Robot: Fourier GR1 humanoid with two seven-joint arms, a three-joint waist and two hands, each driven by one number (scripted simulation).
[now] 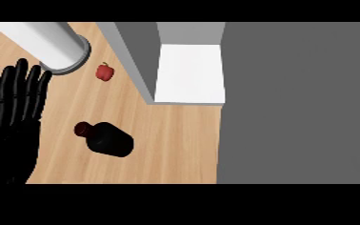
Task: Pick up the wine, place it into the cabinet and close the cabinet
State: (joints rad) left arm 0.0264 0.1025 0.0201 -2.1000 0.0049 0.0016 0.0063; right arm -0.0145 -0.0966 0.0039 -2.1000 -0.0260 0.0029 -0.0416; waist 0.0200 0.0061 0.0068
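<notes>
The dark wine bottle [107,140] sits on the wooden tabletop [169,143], apart from the cabinet [190,74], whose white inside shows. A small red pepper [105,71] lies near a white cylinder [53,45]. The left hand [20,119] rests at the left edge, fingers straight.

The table [169,143] is light tan wood with a faint grain. The wine [110,140] is near black, its neck a dark brownish red. The small pepper [105,72] is bright red. The cabinet [134,59] has grey walls and a white inside. The cylinder [49,43] is white with a grey rim. The left hand [21,105] is glossy black. The area [288,105] right of the table is flat mid grey.
</notes>
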